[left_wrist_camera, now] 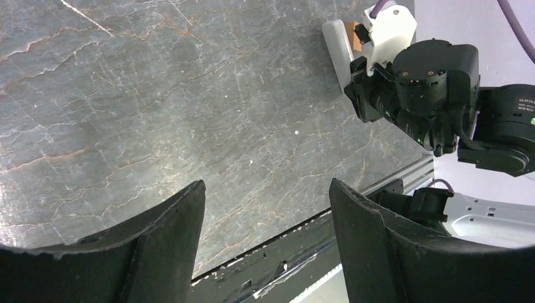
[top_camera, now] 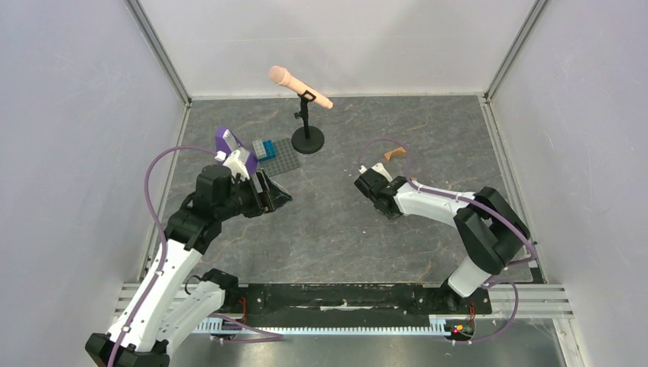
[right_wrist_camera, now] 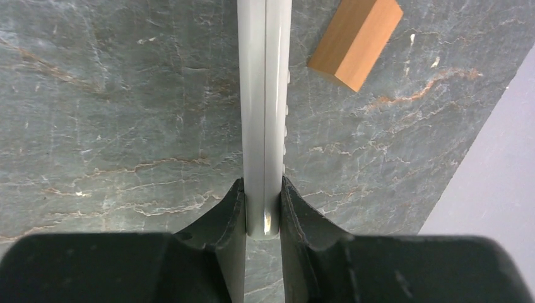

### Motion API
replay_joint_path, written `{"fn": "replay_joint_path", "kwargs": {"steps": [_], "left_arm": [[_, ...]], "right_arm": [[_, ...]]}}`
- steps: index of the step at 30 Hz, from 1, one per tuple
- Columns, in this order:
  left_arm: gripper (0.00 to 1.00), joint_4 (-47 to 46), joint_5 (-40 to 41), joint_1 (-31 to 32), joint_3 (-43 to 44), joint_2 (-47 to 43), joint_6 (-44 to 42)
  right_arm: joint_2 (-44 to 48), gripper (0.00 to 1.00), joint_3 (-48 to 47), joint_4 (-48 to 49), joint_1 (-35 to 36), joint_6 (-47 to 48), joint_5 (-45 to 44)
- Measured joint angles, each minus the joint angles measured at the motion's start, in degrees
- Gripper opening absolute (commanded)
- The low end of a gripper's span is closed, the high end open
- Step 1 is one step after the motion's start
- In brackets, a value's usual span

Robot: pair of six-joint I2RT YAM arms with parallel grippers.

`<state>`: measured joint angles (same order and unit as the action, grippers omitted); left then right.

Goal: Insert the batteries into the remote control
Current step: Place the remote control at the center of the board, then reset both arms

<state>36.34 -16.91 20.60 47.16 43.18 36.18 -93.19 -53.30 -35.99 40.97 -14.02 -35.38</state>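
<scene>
Remote control [right_wrist_camera: 264,95] pinched edgewise in right gripper [right_wrist_camera: 263,205], seemingly at table level

Table [top_camera: 328,229] layout: microphone stand [top_camera: 308,139] at rear centre, slab [top_camera: 279,157] just left of it, left gripper [left_wrist_camera: 266,186] before the slab; right of centre, remote control [right_wrist_camera: 265,113] edge-on within right gripper [right_wrist_camera: 262,184], wooden block [right_wrist_camera: 355,39] just behind.
</scene>
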Motion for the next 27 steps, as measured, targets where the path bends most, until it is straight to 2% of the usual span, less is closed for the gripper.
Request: {"fn": "replay_joint_path", "kwargs": {"steps": [5,9,15,20,22,24,27], "left_arm": [[0.77,1.18,0.13,0.0,0.68,0.81,0.0],[0.78,1.75,0.31,0.0,2.03,2.19,0.0],[0.8,7.87,4.26,0.0,6.16,5.57,0.46],[0.83,15.19,11.13,0.0,9.4,7.34,3.08],[0.85,17.27,13.16,-0.02,10.23,6.64,4.2],[0.85,18.38,14.64,-0.02,10.45,4.55,4.92],[0.85,19.06,15.69,-0.02,10.56,-0.68,4.96]], "right_arm": [[-1.07,0.39,0.04,1.95,0.0,0.79,0.96],[-0.94,0.56,0.83,4.79,0.0,0.72,4.94],[4.07,0.66,2.51,6.05,0.0,0.17,11.74],[16.11,0.72,3.1,6.21,-0.5,-0.9,15.61],[23.8,0.82,3.85,6.49,-1.25,-1.38,14.97],[32.52,0.98,4.81,6.84,-1.77,-1.88,12.68],[46.18,0.98,6.29,7.3,-2.12,-1.79,7.61]]}}
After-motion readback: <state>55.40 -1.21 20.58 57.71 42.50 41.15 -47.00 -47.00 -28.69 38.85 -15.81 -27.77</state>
